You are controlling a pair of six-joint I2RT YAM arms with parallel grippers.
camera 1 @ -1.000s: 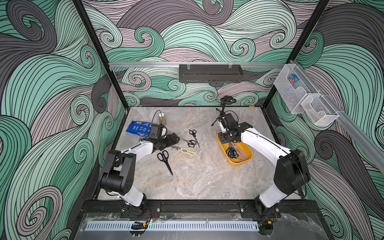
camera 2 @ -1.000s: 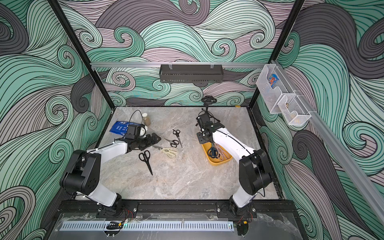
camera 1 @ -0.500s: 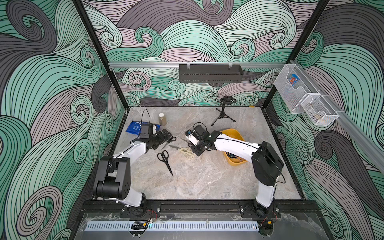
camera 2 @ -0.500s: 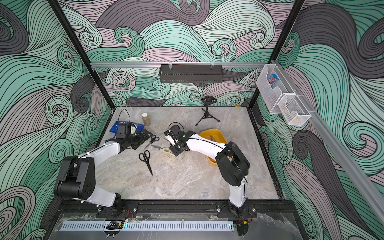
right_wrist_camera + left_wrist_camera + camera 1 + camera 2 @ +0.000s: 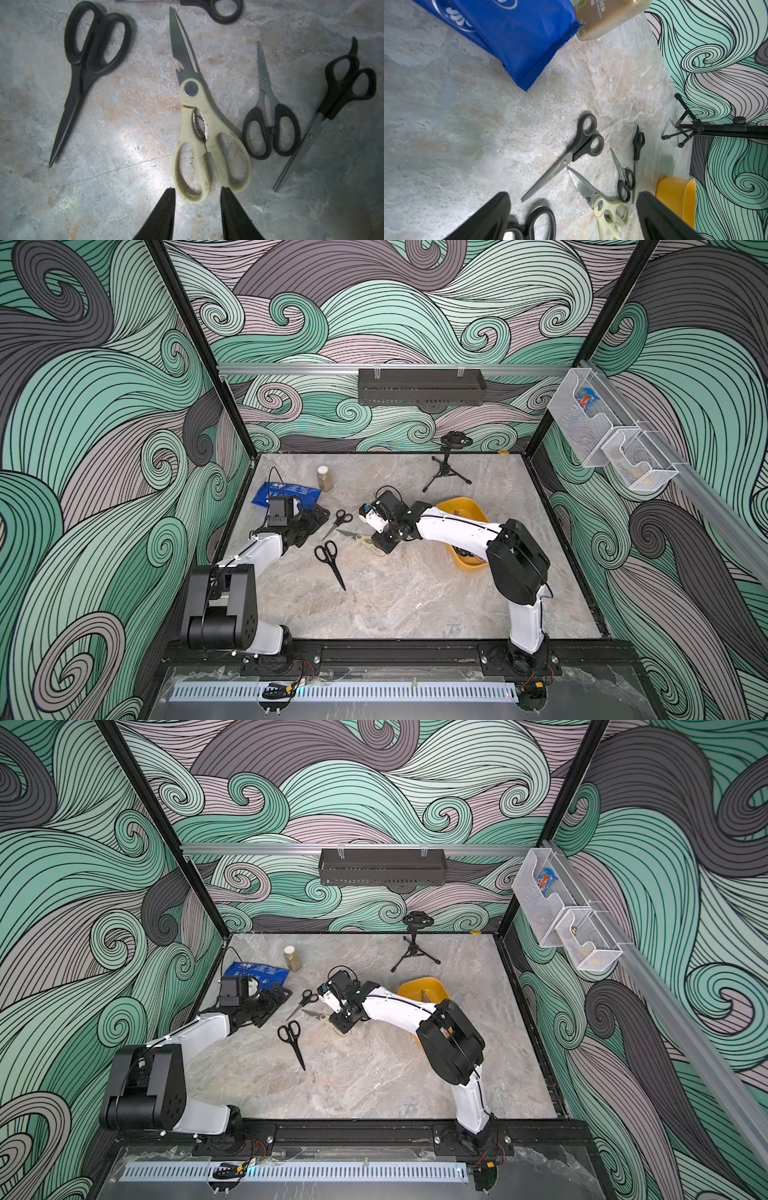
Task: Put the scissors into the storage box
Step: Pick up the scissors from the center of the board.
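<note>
The cream kitchen scissors [image 5: 199, 116] lie flat on the marble table, blades pointing away from my right gripper [image 5: 197, 189]. That gripper is open, its fingertips hovering at the ends of the cream handle loops and gripping nothing. Beside them lie a large black pair [image 5: 87, 68], a small black pair [image 5: 270, 124] and a slim black pair [image 5: 332, 104]. In both top views my right gripper [image 5: 380, 545] [image 5: 343, 1025] covers the cream scissors [image 5: 360, 537] [image 5: 316, 1013]. The yellow storage box [image 5: 469, 510] [image 5: 424, 986] sits behind the right arm. My left gripper [image 5: 316, 516] [image 5: 573, 194] stands wide open and empty near a grey-handled pair [image 5: 571, 153].
A blue packet [image 5: 286, 491] and a brown bottle [image 5: 324, 477] sit at the back left. A small black tripod [image 5: 446, 466] stands at the back. A black tray [image 5: 419, 387] hangs on the back wall, and white wire baskets [image 5: 611, 435] hang on the right wall.
My right arm has swung from over the yellow box across to the cream scissors at the middle. My left gripper has drawn back a little towards the blue packet.
</note>
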